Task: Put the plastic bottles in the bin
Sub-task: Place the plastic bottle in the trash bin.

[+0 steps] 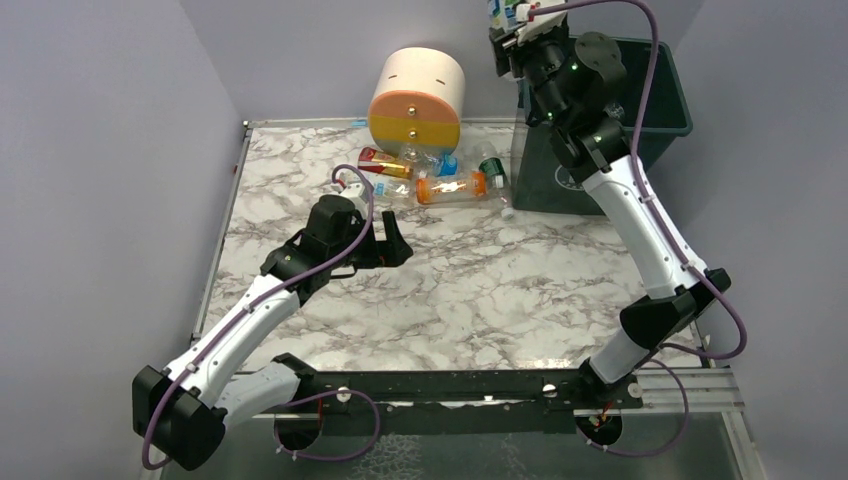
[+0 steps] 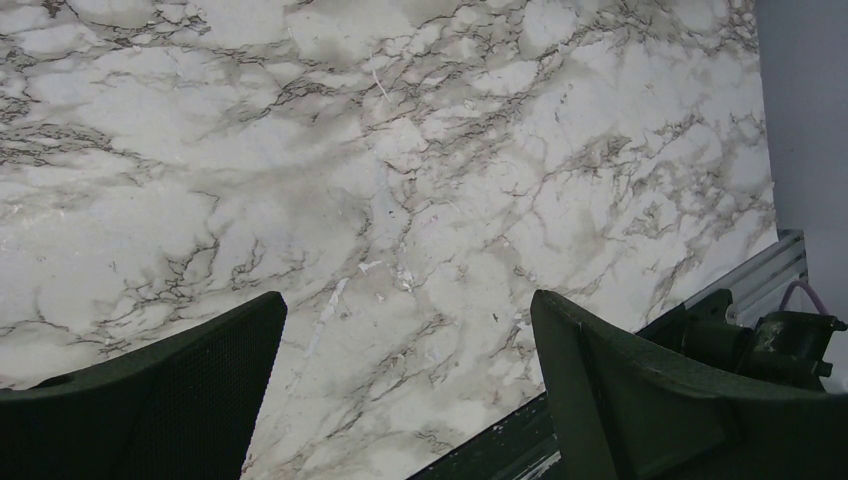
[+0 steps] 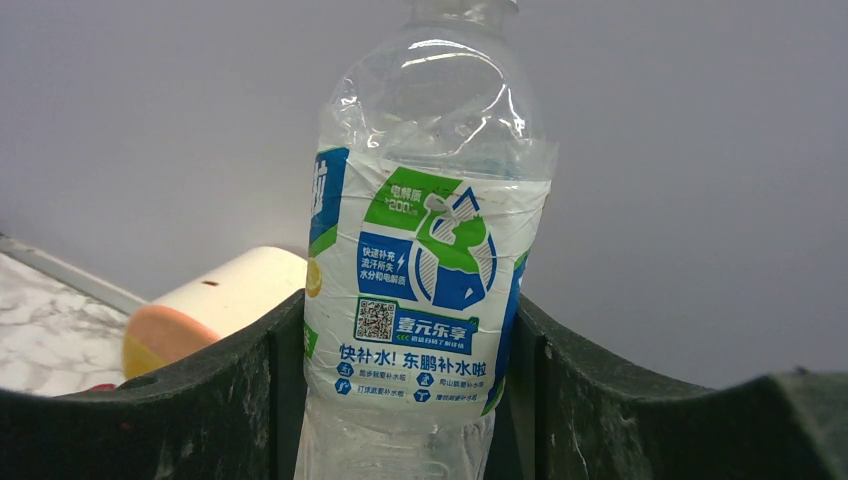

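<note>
Step in hand: carry to the drop, by my read. One bottle is up in the air and the rest wait on the table [image 1: 480, 290].
Right gripper [image 1: 510, 32]: raised high at the far side, jaws pinching the held bottle [image 3: 425, 260] around its lower body.
Held bottle: clear, blue and green label, upright between the fingers, neck at the top of the wrist view.
Bin [image 1: 545, 190]: dark green, standing on the table's far right corner. The gripper looks level with its left edge; whether the bottle is over the opening, I cannot tell.
Left gripper [image 1: 392, 243]: low over bare marble mid-table, jaws spread wide, nothing between them.
Other bottles: a loose cluster lying in front of the round drawer unit [image 1: 417, 98], among them a clear bottle with orange ends [image 1: 452, 187] and a red-labelled bottle [image 1: 385, 162].
Next move calls for: shifting the right gripper rightward until the bottle is clearly above the bin's mouth, then letting the jaws part.
Watch for: releasing too early, so the bottle clips the rim and falls outside.
</note>
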Controlling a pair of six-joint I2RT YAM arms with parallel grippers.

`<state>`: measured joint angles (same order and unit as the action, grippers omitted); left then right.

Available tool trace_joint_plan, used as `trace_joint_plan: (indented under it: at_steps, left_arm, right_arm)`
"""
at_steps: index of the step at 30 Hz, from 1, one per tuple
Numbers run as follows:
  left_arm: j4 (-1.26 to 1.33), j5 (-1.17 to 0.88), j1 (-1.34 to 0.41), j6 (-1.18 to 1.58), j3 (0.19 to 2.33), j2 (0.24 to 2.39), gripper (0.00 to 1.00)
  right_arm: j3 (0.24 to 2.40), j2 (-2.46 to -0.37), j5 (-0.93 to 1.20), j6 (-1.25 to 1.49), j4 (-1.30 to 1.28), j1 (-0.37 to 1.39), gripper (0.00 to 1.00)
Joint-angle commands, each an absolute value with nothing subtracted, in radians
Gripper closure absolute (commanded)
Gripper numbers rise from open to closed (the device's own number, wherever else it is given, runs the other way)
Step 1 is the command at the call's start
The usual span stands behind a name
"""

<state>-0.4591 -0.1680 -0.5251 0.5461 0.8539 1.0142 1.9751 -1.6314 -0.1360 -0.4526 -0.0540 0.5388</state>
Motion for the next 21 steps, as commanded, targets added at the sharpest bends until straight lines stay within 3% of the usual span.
trace_joint_plan:
  at_steps: [1, 5, 21]
  left_arm:
    - [-0.470, -0.178, -0.521, 0.552, 0.869, 0.986, 0.01]
    - [-0.475, -0.176, -0.521, 0.551, 0.861, 0.979, 0.01]
    - [-0.481, -0.175, -0.522, 0.550, 0.854, 0.970, 0.01]
  right_arm:
    - [2.000, -1.646, -0.200, -0.375, -0.019, 0.436, 0.49]
    - [1.989, -1.638, -0.163, -0.264, -0.049, 0.317, 0.49]
    - [2.050, -1.752, -0.090, -0.143, -0.208, 0.199, 0.48]
